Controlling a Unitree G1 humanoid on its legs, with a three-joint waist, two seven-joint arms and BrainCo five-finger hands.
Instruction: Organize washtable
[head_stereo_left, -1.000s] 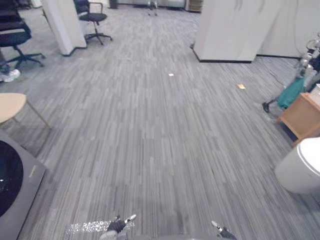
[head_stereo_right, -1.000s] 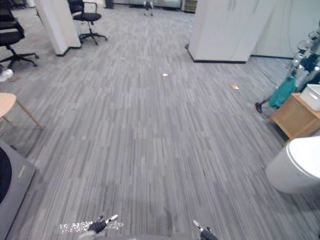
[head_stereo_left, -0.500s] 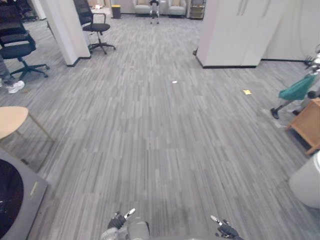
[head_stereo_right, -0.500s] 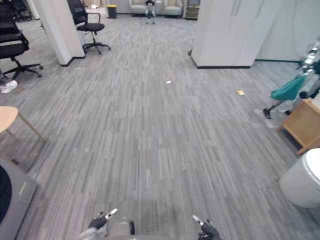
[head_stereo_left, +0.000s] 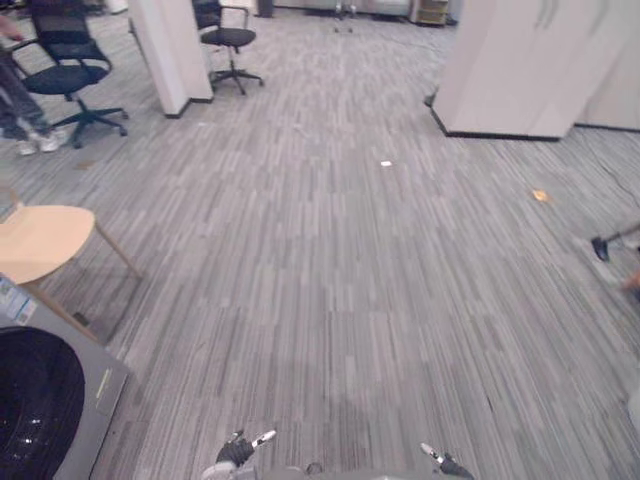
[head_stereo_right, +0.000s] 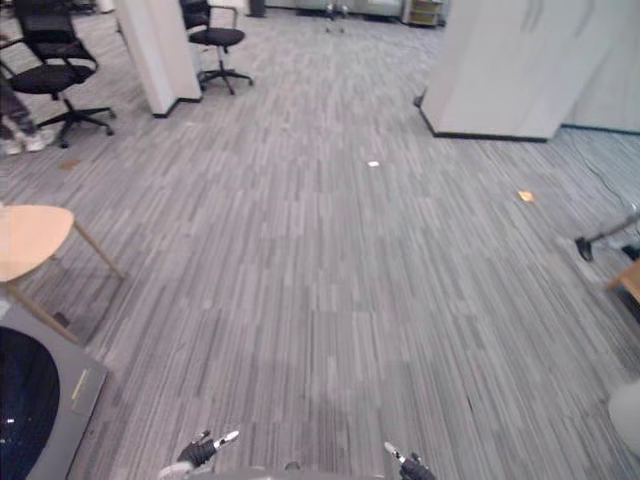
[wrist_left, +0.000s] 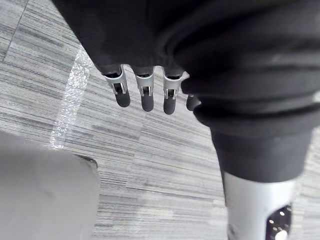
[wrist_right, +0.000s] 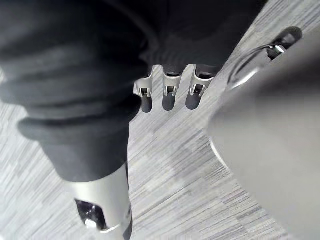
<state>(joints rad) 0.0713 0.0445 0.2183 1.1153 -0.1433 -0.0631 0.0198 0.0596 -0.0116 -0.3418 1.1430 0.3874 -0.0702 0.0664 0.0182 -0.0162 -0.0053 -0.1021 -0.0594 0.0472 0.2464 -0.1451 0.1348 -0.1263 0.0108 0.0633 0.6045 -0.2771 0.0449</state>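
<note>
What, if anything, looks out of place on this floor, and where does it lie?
Two small scraps lie loose on the grey carpet: a white scrap mid-floor, and an orange scrap farther right, before the white partition. Both look like dropped litter; what they are is too small to tell.

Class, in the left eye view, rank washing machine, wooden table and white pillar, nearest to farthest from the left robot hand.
1. Washing machine, beside left robot hand, lower left.
2. Wooden table, left edge.
3. White pillar, far back left.
</note>
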